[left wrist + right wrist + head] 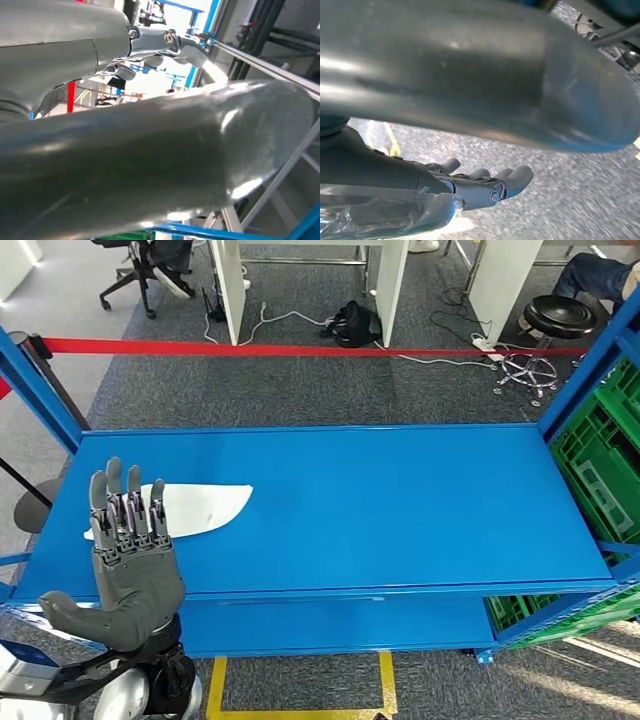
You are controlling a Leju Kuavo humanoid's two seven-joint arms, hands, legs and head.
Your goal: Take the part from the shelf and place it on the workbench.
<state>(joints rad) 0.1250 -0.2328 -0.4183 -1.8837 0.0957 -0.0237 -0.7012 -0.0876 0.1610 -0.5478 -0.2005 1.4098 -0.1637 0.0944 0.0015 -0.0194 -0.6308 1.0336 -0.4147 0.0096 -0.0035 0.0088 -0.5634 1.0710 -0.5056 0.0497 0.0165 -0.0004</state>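
Observation:
A flat white part (204, 507), pointed at its right end, lies on the left side of the blue surface (392, 500). My left hand (136, 560) is raised over the surface's near edge with its fingers straight and apart and the thumb out to the side; it holds nothing. The fingers (124, 505) cover the part's left end, and I cannot tell whether they touch it. In the left wrist view the thick grey thumb (151, 160) and the fingers (170, 45) are spread. My right hand (478, 182) hangs over grey carpet, fingers extended, holding nothing.
Blue uprights frame the surface at both ends. Green crates (604, 465) are stacked at the right. Behind the surface run a red tape barrier (302, 348), cables, a black stool (558, 318) and white table legs. A seated person's leg (596, 275) is at the far right. Yellow floor lines (302, 710) lie in front.

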